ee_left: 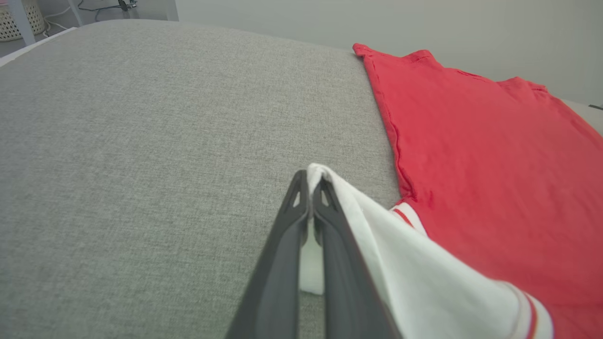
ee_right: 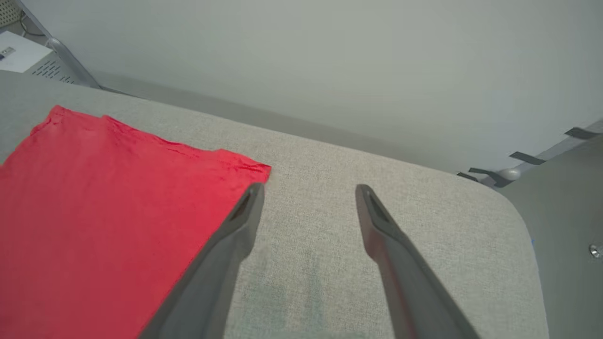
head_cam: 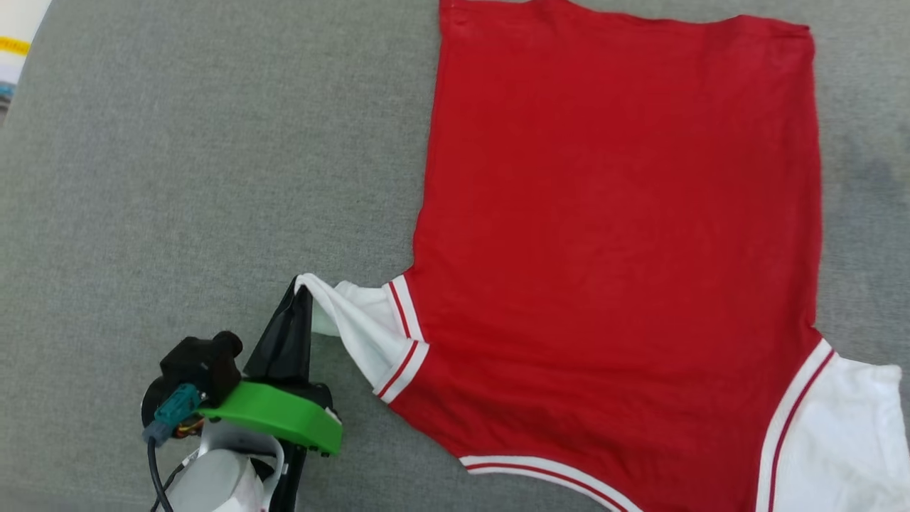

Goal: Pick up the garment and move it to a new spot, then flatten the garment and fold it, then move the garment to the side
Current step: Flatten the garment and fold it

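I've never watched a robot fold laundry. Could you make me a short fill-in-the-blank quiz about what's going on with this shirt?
1. The left gripper is shut on the garment's ____ sleeve.
2. The right gripper holds nothing, and its jaws stand ____.
3. The garment lies spread on a ____ fabric surface.
4. The side of the garment's body facing up is plain ____.

Missing words: white; open; grey; red.

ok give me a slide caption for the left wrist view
Left gripper pinching the white sleeve of a red jersey T-shirt spread flat on a grey woven fabric surface
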Controlling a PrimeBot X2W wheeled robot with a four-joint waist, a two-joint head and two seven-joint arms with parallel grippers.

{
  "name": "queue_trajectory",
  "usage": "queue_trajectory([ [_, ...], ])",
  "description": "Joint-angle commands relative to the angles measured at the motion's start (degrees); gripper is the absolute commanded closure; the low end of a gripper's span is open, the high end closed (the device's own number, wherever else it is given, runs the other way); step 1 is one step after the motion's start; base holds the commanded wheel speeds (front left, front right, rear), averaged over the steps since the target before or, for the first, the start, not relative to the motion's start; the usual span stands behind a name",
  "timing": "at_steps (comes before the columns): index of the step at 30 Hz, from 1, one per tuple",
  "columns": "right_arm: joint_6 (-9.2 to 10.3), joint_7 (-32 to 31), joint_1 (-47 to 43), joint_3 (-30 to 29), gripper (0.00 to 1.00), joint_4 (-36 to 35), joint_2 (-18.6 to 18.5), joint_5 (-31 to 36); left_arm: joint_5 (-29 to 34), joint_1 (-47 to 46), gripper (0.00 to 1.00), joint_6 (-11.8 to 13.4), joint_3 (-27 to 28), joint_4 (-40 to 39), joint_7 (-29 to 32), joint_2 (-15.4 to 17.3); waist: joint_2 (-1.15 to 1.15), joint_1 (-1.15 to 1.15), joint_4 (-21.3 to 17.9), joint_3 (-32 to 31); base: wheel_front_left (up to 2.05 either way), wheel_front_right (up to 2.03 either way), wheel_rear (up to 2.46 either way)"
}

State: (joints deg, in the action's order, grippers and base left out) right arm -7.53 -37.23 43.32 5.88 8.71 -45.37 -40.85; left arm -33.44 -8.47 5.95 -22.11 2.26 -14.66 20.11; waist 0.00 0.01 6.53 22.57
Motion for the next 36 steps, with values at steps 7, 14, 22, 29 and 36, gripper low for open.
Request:
queue_trajectory([
  [7,0.04,-18.5,16.1,4.91,0.0,9.64,3.63,1.67,3.09,-3.71,1.0,-2.09,0.55,-1.59,-0.34,-3.4,0.0,-0.01,7.83,10.54,0.0,0.0,0.0],
  [14,0.04,-21.35,22.42,6.11,0.0,18.61,7.14,7.94,5.21,-5.45,1.0,-4.3,1.38,-2.07,-0.34,-6.0,0.0,-0.01,10.2,14.22,0.0,0.0,0.0],
  [22,0.04,-20.76,18.09,6.69,0.0,26.79,8.33,9.67,7.8,-5.81,1.0,-5.93,2.51,-2.35,-0.34,-8.02,0.0,-0.01,11.09,15.14,0.0,0.0,0.0],
  [29,0.04,-18.11,16.56,6.86,1.0,26.98,8.48,8.19,9.04,-5.07,1.0,-6.99,4.07,-2.22,-0.34,-8.39,0.0,-0.01,9.67,13.68,0.0,0.0,0.0],
  [36,0.04,-11.88,17.36,9.09,1.0,24.08,7.42,7.01,9.73,-3.99,1.0,-7.71,4.99,-1.13,-0.34,-8.55,0.0,-0.01,7.97,9.07,0.0,0.0,0.0],
])
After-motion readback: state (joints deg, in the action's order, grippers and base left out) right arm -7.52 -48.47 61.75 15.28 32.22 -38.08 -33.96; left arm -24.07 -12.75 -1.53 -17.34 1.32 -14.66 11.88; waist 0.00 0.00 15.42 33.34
